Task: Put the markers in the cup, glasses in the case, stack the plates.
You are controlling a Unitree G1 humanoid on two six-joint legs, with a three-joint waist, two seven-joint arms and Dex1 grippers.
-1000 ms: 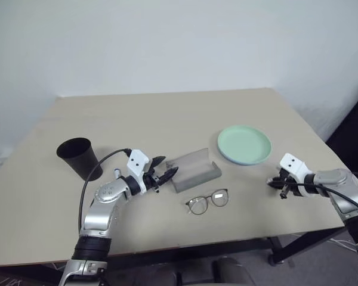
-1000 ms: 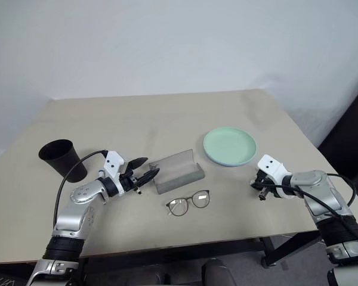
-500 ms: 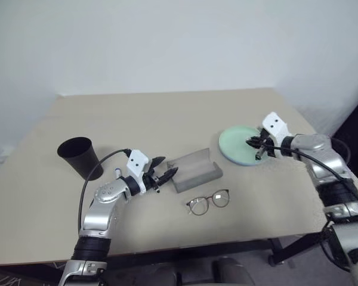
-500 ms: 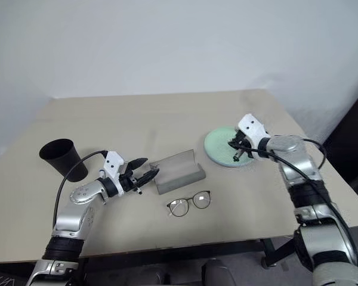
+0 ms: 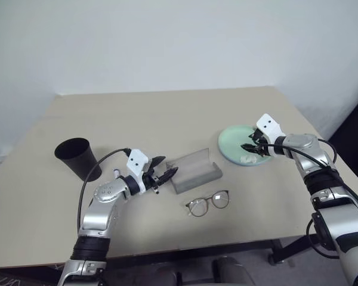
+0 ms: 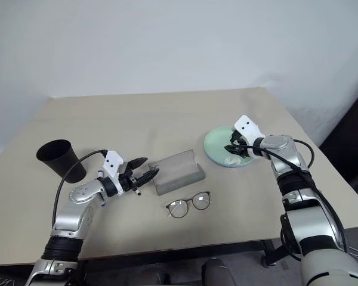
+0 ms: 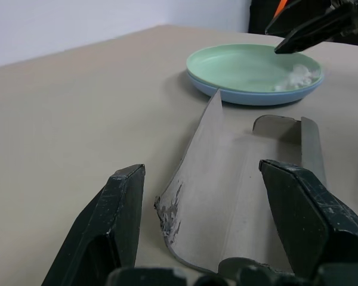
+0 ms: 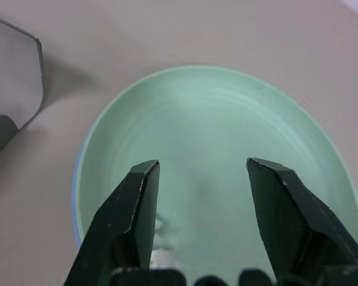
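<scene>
looks like a bare lab or test room: one plain beige desk [image 5: 167, 113] pushed up near an empty white wall [image 5: 167, 42], nothing homely around.

the far half of the tabletop [image 5: 167, 113] is lying bare, giving wide passage. near the middle, the open grey case [image 5: 194, 170] is standing in the way, with the left tool [image 5: 167, 173] hanging just beside its end, fingers parted. the glasses [image 5: 207, 201] are lying near the front edge, leaving a narrow lane behind them. the stacked plates [image 5: 232, 143] are blocking the right side under the right tool [image 5: 249, 148], its fingers spread. the black cup [image 5: 77, 157] is standing at far left.
</scene>
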